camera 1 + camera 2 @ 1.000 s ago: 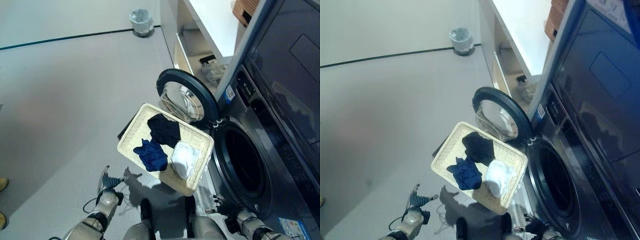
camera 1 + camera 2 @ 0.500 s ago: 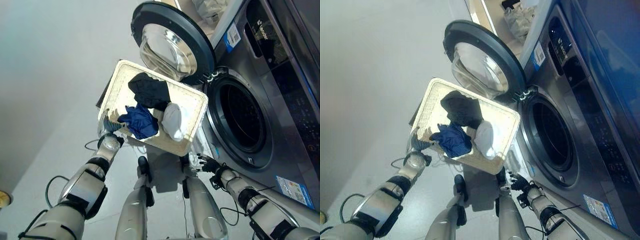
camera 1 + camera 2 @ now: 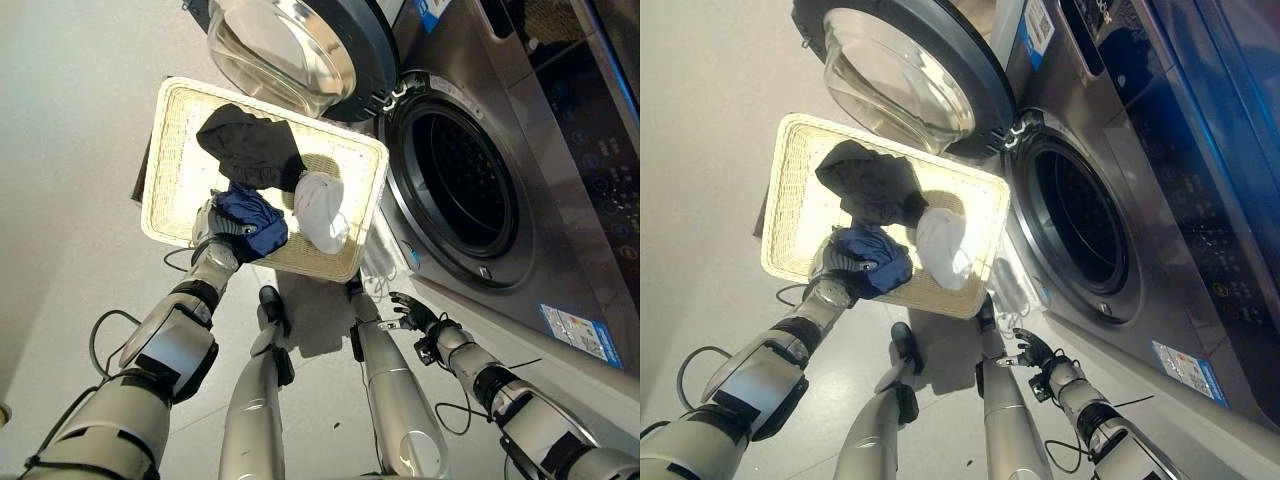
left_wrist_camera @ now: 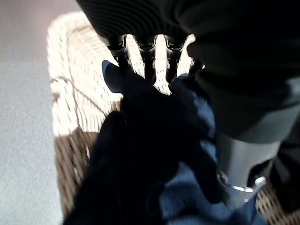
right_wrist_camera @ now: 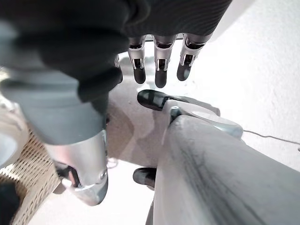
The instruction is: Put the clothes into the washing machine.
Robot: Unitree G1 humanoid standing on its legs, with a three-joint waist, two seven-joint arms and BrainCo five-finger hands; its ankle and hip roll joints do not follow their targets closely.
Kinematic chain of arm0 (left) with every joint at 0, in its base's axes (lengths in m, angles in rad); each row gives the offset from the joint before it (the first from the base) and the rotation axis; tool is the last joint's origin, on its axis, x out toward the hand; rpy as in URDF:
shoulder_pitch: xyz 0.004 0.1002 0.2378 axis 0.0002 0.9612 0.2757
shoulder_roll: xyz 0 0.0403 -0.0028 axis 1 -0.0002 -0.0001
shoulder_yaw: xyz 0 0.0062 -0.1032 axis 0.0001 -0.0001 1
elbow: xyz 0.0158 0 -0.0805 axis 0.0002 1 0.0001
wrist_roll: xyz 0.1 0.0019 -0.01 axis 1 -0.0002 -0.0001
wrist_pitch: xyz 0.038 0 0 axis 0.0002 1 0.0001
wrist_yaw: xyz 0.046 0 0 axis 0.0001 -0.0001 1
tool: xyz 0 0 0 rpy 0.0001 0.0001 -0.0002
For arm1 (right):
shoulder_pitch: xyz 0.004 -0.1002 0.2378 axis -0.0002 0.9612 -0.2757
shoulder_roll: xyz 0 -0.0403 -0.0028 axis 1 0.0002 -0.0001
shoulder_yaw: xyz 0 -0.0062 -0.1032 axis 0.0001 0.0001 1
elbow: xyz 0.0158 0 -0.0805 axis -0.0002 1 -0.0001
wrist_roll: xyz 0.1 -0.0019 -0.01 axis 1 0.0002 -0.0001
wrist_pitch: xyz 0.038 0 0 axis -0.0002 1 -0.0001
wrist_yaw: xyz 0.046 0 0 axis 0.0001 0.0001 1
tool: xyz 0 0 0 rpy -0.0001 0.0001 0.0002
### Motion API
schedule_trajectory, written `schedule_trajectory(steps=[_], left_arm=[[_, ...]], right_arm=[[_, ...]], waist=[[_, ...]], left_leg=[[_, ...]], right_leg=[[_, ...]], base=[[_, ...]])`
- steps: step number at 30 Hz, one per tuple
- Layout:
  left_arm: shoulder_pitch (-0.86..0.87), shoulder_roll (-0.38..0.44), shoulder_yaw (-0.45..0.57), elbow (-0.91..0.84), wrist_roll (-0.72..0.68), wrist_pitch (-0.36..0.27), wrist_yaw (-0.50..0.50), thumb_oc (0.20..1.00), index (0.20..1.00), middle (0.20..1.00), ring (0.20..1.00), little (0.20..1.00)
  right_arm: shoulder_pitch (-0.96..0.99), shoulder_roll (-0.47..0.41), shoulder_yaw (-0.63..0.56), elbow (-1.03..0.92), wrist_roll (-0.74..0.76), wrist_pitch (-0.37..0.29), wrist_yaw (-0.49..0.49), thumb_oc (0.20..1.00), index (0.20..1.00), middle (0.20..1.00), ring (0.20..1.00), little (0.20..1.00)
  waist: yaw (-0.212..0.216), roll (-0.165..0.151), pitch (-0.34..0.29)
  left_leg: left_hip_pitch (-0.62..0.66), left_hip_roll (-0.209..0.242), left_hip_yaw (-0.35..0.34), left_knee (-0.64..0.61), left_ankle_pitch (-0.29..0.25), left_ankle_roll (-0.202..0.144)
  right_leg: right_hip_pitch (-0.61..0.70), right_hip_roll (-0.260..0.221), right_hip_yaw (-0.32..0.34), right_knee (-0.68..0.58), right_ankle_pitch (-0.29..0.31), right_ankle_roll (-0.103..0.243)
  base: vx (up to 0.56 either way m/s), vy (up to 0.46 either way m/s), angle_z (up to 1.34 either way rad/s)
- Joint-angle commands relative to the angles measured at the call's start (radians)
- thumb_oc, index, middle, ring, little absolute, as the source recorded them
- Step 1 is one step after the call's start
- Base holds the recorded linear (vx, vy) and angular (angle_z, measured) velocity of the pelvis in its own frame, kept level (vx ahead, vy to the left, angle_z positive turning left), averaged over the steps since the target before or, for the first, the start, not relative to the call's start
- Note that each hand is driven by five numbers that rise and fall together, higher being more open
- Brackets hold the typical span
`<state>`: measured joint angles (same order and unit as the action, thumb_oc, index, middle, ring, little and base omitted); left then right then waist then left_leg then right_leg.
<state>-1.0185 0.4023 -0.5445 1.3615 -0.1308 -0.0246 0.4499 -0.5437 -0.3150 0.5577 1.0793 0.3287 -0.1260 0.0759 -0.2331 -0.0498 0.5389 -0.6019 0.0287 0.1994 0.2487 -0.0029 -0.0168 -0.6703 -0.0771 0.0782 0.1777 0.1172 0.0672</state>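
Left hand (image 3: 213,228) is down in the wicker basket (image 3: 170,150), on the near-left edge of the blue garment (image 3: 250,218). In the left wrist view the fingers (image 4: 146,55) reach over the blue cloth and sink into its folds, thumb alongside; whether they have closed on it I cannot tell. Right hand (image 3: 412,312) hangs low and relaxed, fingers loose and holding nothing, just below the washing machine (image 3: 520,230) front and off the basket's near-right corner.

Key relation: the blue garment is right under the left hand, so the left is the nearer hand by far; the right is well apart from all the clothes. The drum opening (image 3: 462,180) lies to the right of the basket, past its right short side, so any lifted piece has to travel rightward across the basket and over the white garment (image 3: 318,210). Basket's long axis runs left to right toward the machine. Door (image 3: 290,45) is swung open, standing behind the basket's far edge, not in the carry path.

Counts: three garments, all in the basket, none in the drum – one black (image 3: 250,145) at the far side, one blue near-left, one white near-right. One basket, one machine. Judgement: task barely begun, first pick in hand
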Motion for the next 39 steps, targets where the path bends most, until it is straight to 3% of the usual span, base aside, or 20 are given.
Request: schedule_trajectory(steps=[1, 6, 8, 9, 10, 11, 19, 21, 22, 23, 25, 27, 30, 31, 33, 35, 39], left_arm=[[-0.039, 0.043, -0.013, 0.051, 0.06, 0.093, -0.061, 1.0, 1.0, 1.0, 1.0, 1.0], [-0.086, 0.037, -0.039, 0.07, 0.076, 0.171, -0.123, 1.0, 1.0, 1.0, 1.0, 1.0], [-0.108, 0.028, -0.059, 0.084, 0.118, 0.251, -0.217, 1.0, 1.0, 1.0, 1.0, 1.0], [-0.113, 0.022, -0.075, 0.088, 0.156, 0.284, -0.274, 0.959, 0.959, 0.959, 0.959, 0.959], [-0.114, 0.021, -0.079, 0.089, 0.161, 0.286, -0.284, 0.683, 0.683, 0.683, 0.683, 0.683], [-0.122, 0.016, -0.099, 0.09, 0.186, 0.299, -0.322, 0.219, 0.219, 0.219, 0.219, 0.219], [-0.128, 0.004, -0.195, 0.047, 0.263, 0.337, -0.318, 0.2, 0.2, 0.2, 0.2, 0.2], [-0.119, 0.006, -0.197, 0.036, 0.197, 0.286, -0.272, 0.2, 0.2, 0.2, 0.2, 0.2], [-0.11, 0.008, -0.181, 0.025, 0.106, 0.213, -0.231, 0.2, 0.2, 0.2, 0.2, 0.2], [-0.108, 0.008, -0.176, 0.022, 0.087, 0.197, -0.22, 0.2, 0.2, 0.2, 0.2, 0.2], [-0.091, 0.018, -0.123, -0.021, -0.034, 0.095, -0.167, 0.2, 0.2, 0.2, 0.2, 0.2], [-0.082, 0.025, -0.103, -0.048, -0.075, 0.056, -0.139, 0.2, 0.2, 0.2, 0.2, 0.2], [-0.082, 0.025, -0.103, -0.048, -0.075, 0.056, -0.139, 0.2, 0.2, 0.2, 0.2, 0.2], [-0.058, 0.039, -0.068, -0.1, -0.113, 0.008, -0.101, 0.2, 0.2, 0.2, 0.2, 0.2], [-0.058, 0.039, -0.068, -0.1, -0.113, 0.008, -0.101, 0.2, 0.2, 0.2, 0.2, 0.2], [0.164, 0.098, 0.082, -0.428, -0.173, -0.084, 0.087, 0.2, 0.2, 0.2, 0.2, 0.2], [0.208, 0.098, 0.106, -0.467, -0.161, -0.098, 0.119, 0.2, 0.2, 0.2, 0.2, 0.2]], right_arm=[[0.026, -0.024, 0.029, -0.078, 0.056, -0.034, -0.011, 1.0, 1.0, 1.0, 1.0, 1.0], [0.024, -0.035, 0.037, -0.128, 0.092, -0.052, -0.021, 1.0, 1.0, 1.0, 1.0, 1.0], [0.022, -0.043, 0.039, -0.161, 0.109, -0.065, -0.029, 1.0, 1.0, 1.0, 1.0, 1.0], [0.018, -0.047, 0.041, -0.178, 0.119, -0.067, -0.036, 1.0, 1.0, 1.0, 1.0, 1.0], [0.018, -0.048, 0.042, -0.182, 0.122, -0.068, -0.037, 1.0, 1.0, 1.0, 1.0, 1.0], [0.013, -0.054, 0.043, -0.195, 0.134, -0.072, -0.037, 1.0, 1.0, 1.0, 1.0, 1.0], [0.012, -0.081, 0.039, -0.246, 0.164, -0.085, -0.042, 1.0, 1.0, 1.0, 1.0, 1.0], [0.013, -0.088, 0.033, -0.257, 0.183, -0.096, -0.043, 1.0, 1.0, 1.0, 1.0, 1.0], [0.017, -0.092, 0.026, -0.267, 0.191, -0.105, -0.044, 1.0, 1.0, 1.0, 1.0, 1.0], [0.018, -0.092, 0.025, -0.271, 0.193, -0.104, -0.046, 1.0, 1.0, 1.0, 1.0, 1.0], [0.034, -0.093, 0.014, -0.301, 0.204, -0.12, -0.061, 1.0, 1.0, 1.0, 1.0, 1.0], [0.04, -0.096, 0.008, -0.319, 0.208, -0.123, -0.067, 1.0, 1.0, 1.0, 1.0, 1.0], [0.04, -0.096, 0.008, -0.319, 0.208, -0.123, -0.067, 1.0, 1.0, 1.0, 1.0, 1.0], [0.056, -0.102, -0.004, -0.358, 0.222, -0.13, -0.084, 1.0, 1.0, 1.0, 1.0, 1.0], [0.056, -0.102, -0.004, -0.358, 0.222, -0.13, -0.084, 1.0, 1.0, 1.0, 1.0, 1.0], [0.128, -0.121, -0.102, -0.573, 0.246, -0.193, -0.205, 1.0, 1.0, 1.0, 1.0, 1.0], [0.133, -0.119, -0.124, -0.594, 0.24, -0.208, -0.243, 1.0, 1.0, 1.0, 1.0, 1.0]], waist=[[-0.008, -0.054, -0.019], [-0.028, -0.059, -0.019], [-0.038, -0.062, -0.019], [-0.042, -0.062, -0.019], [-0.043, -0.063, -0.019], [-0.048, -0.067, -0.019], [-0.053, -0.066, -0.019], [-0.048, -0.064, -0.019], [-0.042, -0.06, -0.019], [-0.041, -0.059, -0.019], [-0.026, -0.052, -0.019], [-0.02, -0.048, -0.019], [-0.02, -0.048, -0.019], [-0.007, -0.041, -0.019], [-0.007, -0.041, -0.019], [0.069, -0.006, -0.019], [0.083, -0.001, -0.019]], left_leg=[[-0.116, -0.101, -0.008, 0.194, -0.115, 0.012], [-0.18, -0.099, -0.015, 0.218, -0.123, 0.015], [-0.222, -0.098, -0.023, 0.228, -0.122, 0.014], [-0.24, -0.098, -0.026, 0.232, -0.121, 0.015], [-0.244, -0.097, -0.027, 0.233, -0.121, 0.015], [-0.257, -0.095, -0.029, 0.235, -0.12, 0.014], [-0.253, -0.099, -0.035, 0.19, -0.094, 0.009], [-0.241, -0.1, -0.041, 0.172, -0.08, 0.003], [-0.226, -0.1, -0.044, 0.152, -0.067, -0.001], [-0.223, -0.1, -0.045, 0.147, -0.064, -0.001], [-0.196, -0.102, -0.052, 0.11, -0.043, -0.005], [-0.186, -0.103, -0.056, 0.096, -0.035, -0.007], [-0.186, -0.103, -0.056, 0.096, -0.035, -0.007], [-0.169, -0.105, -0.066, 0.073, -0.021, -0.011], [-0.169, -0.105, -0.066, 0.073, -0.021, -0.011], [-0.093, -0.106, -0.131, 0.005, 0.022, -0.027], [-0.077, -0.104, -0.14, -0.007, 0.027, -0.028]], right_leg=[[-0.087, 0.049, -0.012, -0.007, 0.025, 0.021], [-0.158, 0.051, -0.007, 0.006, 0.029, 0.019], [-0.203, 0.056, -0.002, 0.016, 0.031, 0.018], [-0.221, 0.058, -0.001, 0.023, 0.032, 0.017], [-0.225, 0.058, 0.0, 0.024, 0.032, 0.017], [-0.239, 0.06, 0.001, 0.029, 0.032, 0.016], [-0.244, 0.073, 0.004, 0.023, 0.032, 0.013], [-0.236, 0.074, 0.001, 0.02, 0.033, 0.012], [-0.223, 0.077, -0.003, 0.017, 0.032, 0.011], [-0.221, 0.077, -0.004, 0.016, 0.033, 0.01], [-0.196, 0.082, -0.012, 0.007, 0.03, 0.008], [-0.186, 0.083, -0.017, 0.003, 0.029, 0.007], [-0.186, 0.083, -0.017, 0.003, 0.029, 0.007], [-0.167, 0.083, -0.023, -0.004, 0.026, 0.007], [-0.167, 0.083, -0.023, -0.004, 0.026, 0.007], [-0.073, 0.077, -0.074, -0.016, 0.006, 0.001], [-0.055, 0.074, -0.087, -0.016, -0.001, 0.001]], base=[[0.03, 0.006, -0.11], [0.02, 0.0, -0.05], [0.0, 0.0, 0.0], [0.0, 0.0, 0.0], [0.0, 0.0, 0.0], [0.0, 0.0, 0.0], [0.0, -0.001, -0.03], [-0.01, -0.016, 0.0], [0.0, 0.0, 0.0], [-0.02, -0.048, 0.0], [-0.02, -0.054, 0.0], [-0.01, -0.019, 0.01], [-0.01, -0.013, 0.02], [-0.02, -0.04, 0.07], [-0.04, -0.079, 0.09], [-0.14, -0.225, 0.21], [-0.05, -0.063, 0.27]])
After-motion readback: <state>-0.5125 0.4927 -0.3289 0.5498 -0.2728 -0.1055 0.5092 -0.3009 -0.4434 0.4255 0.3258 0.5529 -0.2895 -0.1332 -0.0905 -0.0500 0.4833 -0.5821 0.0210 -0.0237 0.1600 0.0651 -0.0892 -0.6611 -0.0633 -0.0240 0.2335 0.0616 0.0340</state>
